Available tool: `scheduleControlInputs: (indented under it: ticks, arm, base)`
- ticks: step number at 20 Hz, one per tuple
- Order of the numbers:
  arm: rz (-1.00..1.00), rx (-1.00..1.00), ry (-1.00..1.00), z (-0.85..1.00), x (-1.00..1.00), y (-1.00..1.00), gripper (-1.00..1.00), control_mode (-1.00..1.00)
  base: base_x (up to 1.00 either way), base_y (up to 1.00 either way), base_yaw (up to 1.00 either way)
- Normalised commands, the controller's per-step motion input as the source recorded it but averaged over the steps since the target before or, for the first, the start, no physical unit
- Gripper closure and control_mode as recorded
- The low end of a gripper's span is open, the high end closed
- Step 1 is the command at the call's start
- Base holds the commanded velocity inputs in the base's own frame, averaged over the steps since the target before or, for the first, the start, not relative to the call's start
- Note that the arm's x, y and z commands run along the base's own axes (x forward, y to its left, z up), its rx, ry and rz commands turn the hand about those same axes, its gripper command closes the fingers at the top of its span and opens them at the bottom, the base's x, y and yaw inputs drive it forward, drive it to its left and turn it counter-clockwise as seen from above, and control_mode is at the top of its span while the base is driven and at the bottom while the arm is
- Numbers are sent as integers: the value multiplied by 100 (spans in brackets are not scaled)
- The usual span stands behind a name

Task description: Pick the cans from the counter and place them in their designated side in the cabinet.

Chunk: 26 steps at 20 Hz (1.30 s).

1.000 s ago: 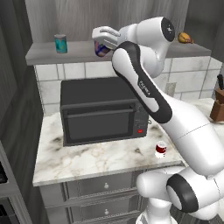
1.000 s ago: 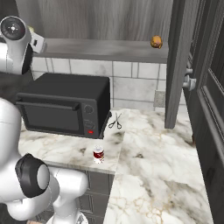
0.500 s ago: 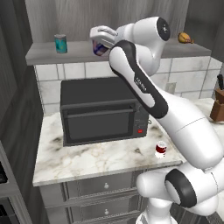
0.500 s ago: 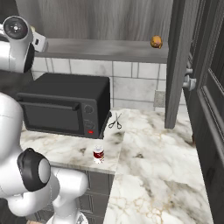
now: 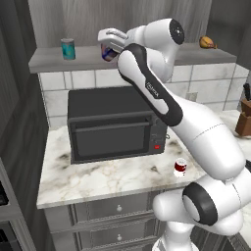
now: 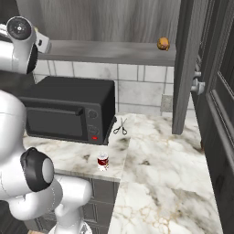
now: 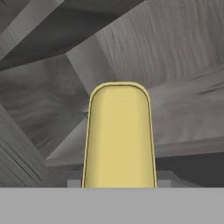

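Note:
My gripper [image 5: 106, 45] is shut on the can with the yellow top and dark blue body [image 5: 105, 53], held just over the cabinet shelf board [image 5: 49, 62] at its middle left. In the hand view the can's yellow top [image 7: 119, 135] stands close up in the middle, with grey wood-grain cabinet walls behind it. The red can with white bands [image 5: 180, 167] stands upright near the front edge of the marble counter [image 5: 98, 179], right of the microwave; it is also in the right base view as the red can [image 6: 103, 162].
A teal can [image 5: 68, 49] stands on the shelf left of my gripper. A brown-orange lumpy food item [image 5: 207, 43] lies at the shelf's right end. A black microwave [image 5: 115, 125] sits under the shelf. Scissors [image 6: 120, 126] lie beside it. The cabinet door [image 6: 185, 68] hangs open.
My gripper has carried the yellow-topped can a little to the left along the shelf, toward the teal can. The red can has not moved.

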Motion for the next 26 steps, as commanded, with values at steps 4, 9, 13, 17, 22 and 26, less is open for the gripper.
scheduleControlInputs:
  ticks: [4, 9, 13, 17, 22, 26]
  arm:
    - [0, 0, 0, 0, 16, 8, 100, -100]
    - [0, 0, 0, -2, 17, 8, 100, -100]
    - [0, 0, 1, 0, 17, 9, 100, -100]
    - [0, -1, 2, 0, 19, 8, 100, -100]
    - [0, -3, 4, 0, 17, 6, 100, -100]
    - [0, -2, 3, 0, 14, 5, 100, -100]
  base:
    - [0, 0, 0]
    - [0, 0, 0]
    - [0, 0, 0]
    - [0, 0, 0]
    - [0, 0, 0]
    - [0, 0, 0]
